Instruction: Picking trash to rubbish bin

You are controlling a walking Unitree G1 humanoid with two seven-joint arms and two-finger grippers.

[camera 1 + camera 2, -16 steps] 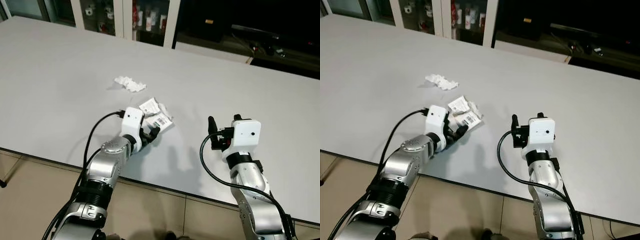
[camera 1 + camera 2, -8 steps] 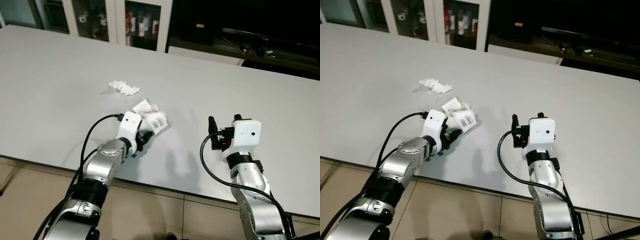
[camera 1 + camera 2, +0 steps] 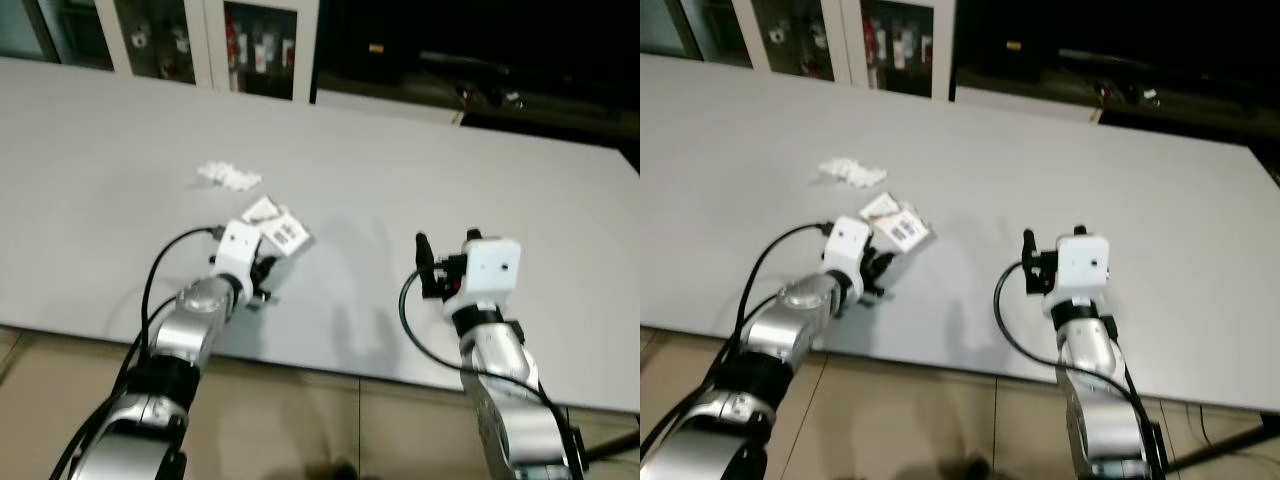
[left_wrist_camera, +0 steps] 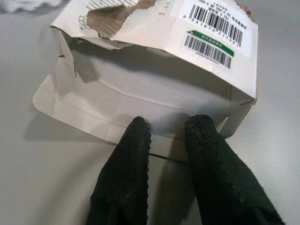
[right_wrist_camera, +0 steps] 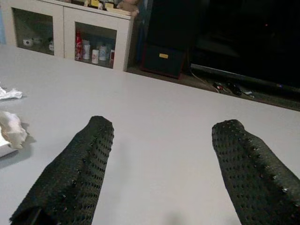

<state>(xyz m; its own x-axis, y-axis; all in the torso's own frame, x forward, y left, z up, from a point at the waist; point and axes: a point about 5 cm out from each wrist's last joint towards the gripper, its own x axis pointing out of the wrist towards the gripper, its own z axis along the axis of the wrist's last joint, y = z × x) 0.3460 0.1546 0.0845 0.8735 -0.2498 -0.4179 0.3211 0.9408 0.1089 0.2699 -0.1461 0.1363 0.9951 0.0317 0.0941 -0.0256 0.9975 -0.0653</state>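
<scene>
Trash was barely begun: the left gripper [image 4: 166, 129] stood parted at the open flap of the torn cardboard box [image 3: 279, 229] (barcode labels up) on the grey table [image 3: 420, 170]; crumpled tissue [image 3: 227, 175] lay beyond, uncollected. Right gripper [image 5: 164, 173] hovered spread, holding nothing.

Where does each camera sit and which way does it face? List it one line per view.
Left eye view: on the head, looking down at the grey table; both silver arms show.
Right eye view: the same scene.
Left wrist view: along the left gripper, whose parted fingers are at the torn cardboard box.
Right wrist view: along the open right gripper, across the table to the cabinets.
Shared: box, crumpled tissue.
</scene>
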